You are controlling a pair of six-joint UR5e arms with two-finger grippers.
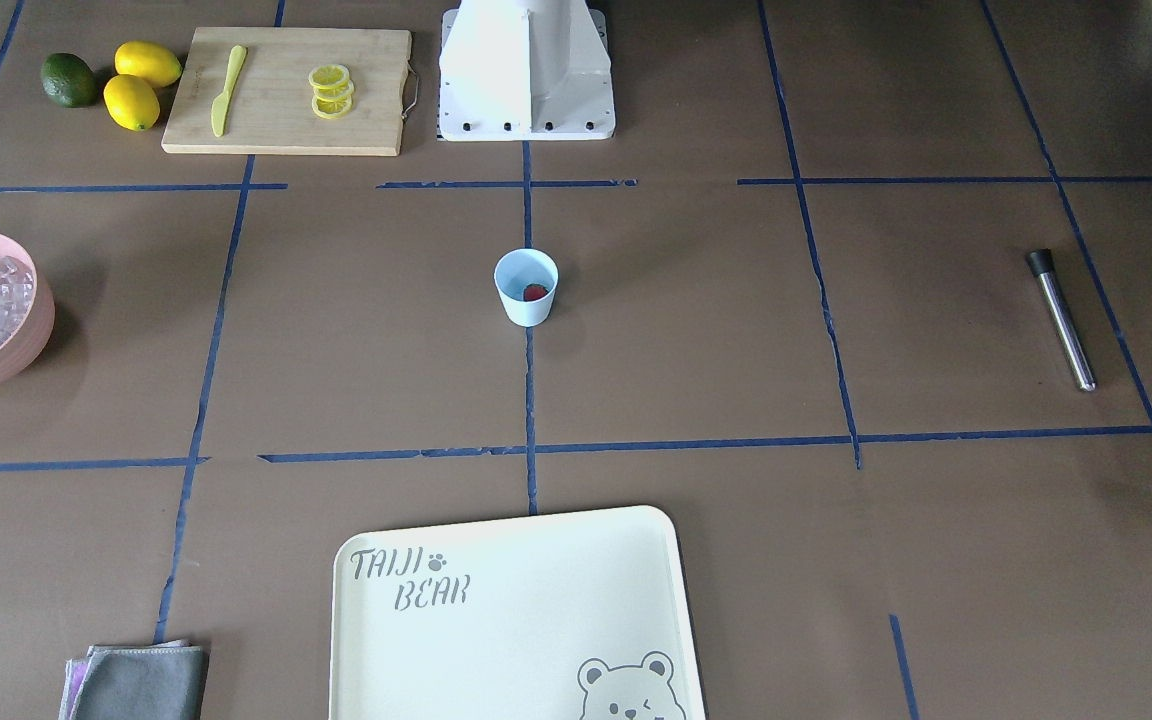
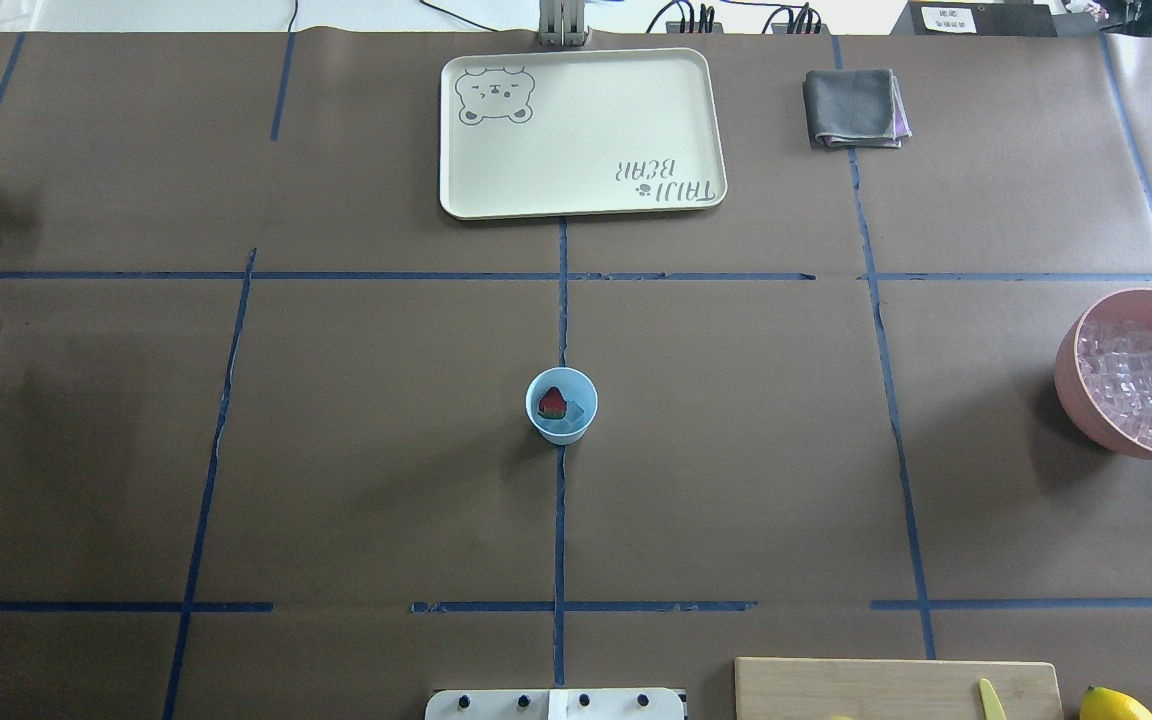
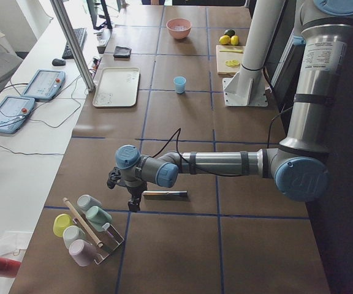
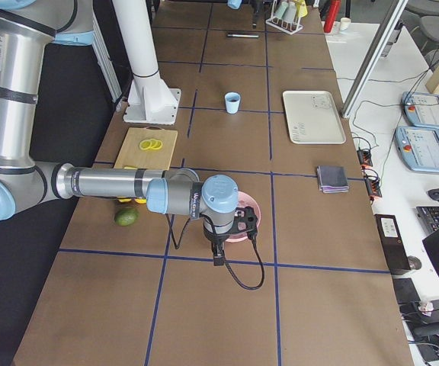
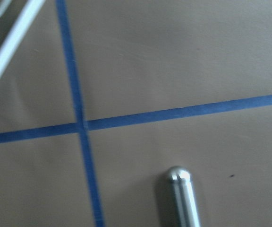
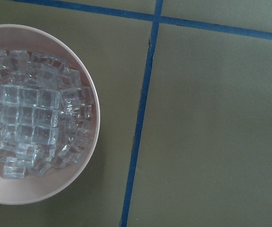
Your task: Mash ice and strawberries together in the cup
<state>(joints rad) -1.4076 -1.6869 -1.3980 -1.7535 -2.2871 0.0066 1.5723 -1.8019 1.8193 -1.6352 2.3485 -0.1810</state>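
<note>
The light blue cup stands at the table's middle and also shows in the front view. Inside it lie a red strawberry and a clear ice cube. More ice fills the pink bowl at the right edge. A metal muddler lies at the left edge. My left gripper hangs just beyond the muddler's end. My right gripper hangs beside the pink bowl. I cannot tell whether either is open or shut.
A cream bear tray and a folded grey cloth lie at the far side. A cutting board with lemon slices and a yellow knife, two lemons and an avocado sit by the robot's base. A cup rack stands beyond the muddler.
</note>
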